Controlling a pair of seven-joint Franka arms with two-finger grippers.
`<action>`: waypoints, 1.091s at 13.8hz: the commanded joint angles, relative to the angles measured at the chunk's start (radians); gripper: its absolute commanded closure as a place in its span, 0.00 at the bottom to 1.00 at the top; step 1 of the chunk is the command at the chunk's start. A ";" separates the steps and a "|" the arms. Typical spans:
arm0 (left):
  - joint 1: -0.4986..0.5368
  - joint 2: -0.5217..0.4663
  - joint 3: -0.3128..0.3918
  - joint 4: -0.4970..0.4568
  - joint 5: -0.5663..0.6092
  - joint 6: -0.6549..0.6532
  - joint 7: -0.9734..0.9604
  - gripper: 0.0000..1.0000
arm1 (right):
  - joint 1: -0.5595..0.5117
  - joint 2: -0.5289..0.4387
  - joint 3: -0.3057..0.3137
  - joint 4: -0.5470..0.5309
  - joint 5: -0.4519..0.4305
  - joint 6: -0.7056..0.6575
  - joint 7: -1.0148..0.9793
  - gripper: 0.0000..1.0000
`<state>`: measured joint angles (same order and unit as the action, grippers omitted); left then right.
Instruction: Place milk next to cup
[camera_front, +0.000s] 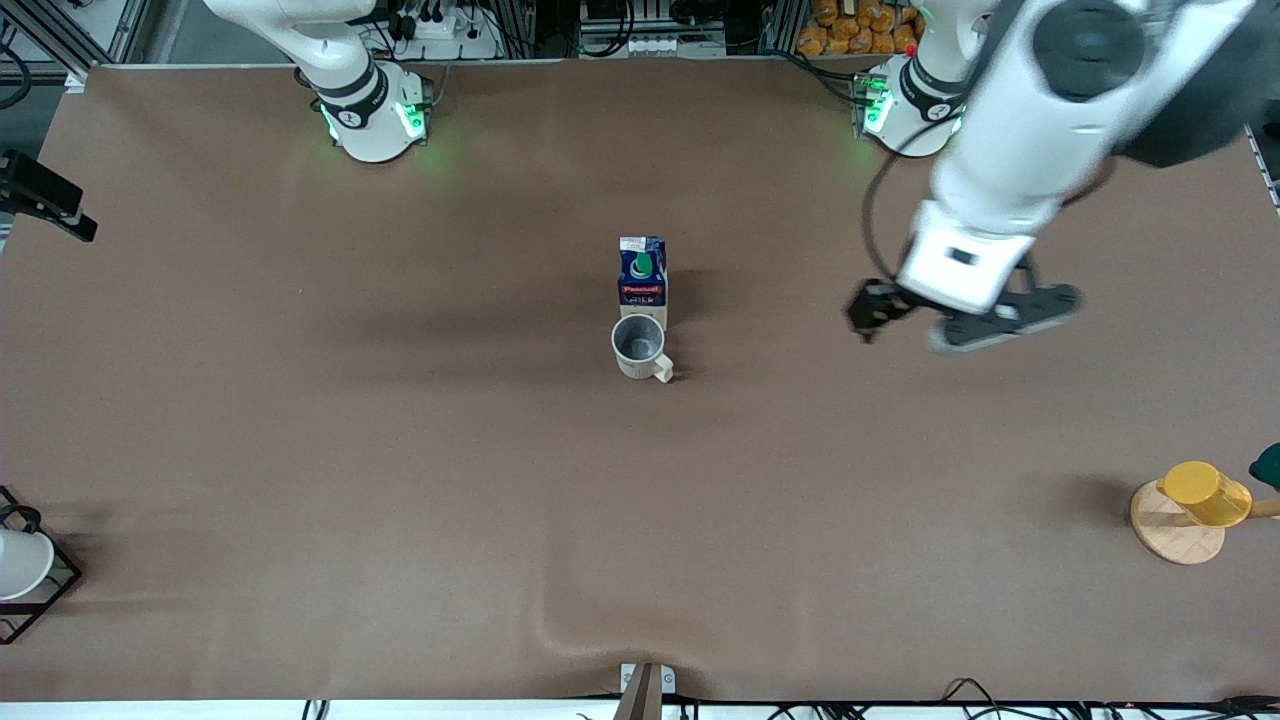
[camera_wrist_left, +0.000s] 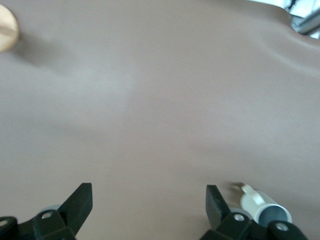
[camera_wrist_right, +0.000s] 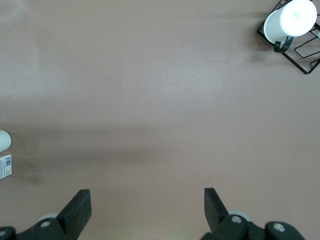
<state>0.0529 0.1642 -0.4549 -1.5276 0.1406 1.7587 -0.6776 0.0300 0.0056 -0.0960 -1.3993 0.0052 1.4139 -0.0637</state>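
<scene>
The left gripper (camera_front: 960, 318) is hanging wide open and empty over bare table, toward the left arm's end. The right gripper (camera_wrist_right: 145, 210) is also gaping empty. One milk carton (camera_front: 642, 275) is standing mid-table, touching one mug (camera_front: 640, 346).

My two arms are glossy white with rounded shells and black bands at the joints. Each base (camera_front: 375, 115) glows green at its ring light. A black cable (camera_front: 872, 215) loops beside my left arm, which ends in a white block. My left gripper (camera_front: 960, 318) and right gripper (camera_wrist_right: 147, 210) have matte black, wedge-shaped fingers (camera_wrist_left: 80, 202), with silver screws at their mounts.
</scene>
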 joint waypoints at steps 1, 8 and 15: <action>0.126 -0.049 -0.016 0.004 -0.049 -0.074 0.136 0.00 | -0.001 -0.001 0.004 0.005 -0.004 -0.010 0.013 0.00; 0.074 -0.090 0.122 0.070 -0.055 -0.206 0.275 0.00 | -0.001 -0.001 0.004 0.005 -0.004 -0.012 0.015 0.00; -0.059 -0.133 0.346 0.069 -0.107 -0.269 0.463 0.00 | -0.001 0.001 0.004 0.005 -0.010 -0.009 0.013 0.00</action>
<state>-0.0004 0.0458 -0.1163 -1.4544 0.0494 1.5063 -0.2451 0.0300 0.0061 -0.0958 -1.3995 0.0052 1.4083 -0.0635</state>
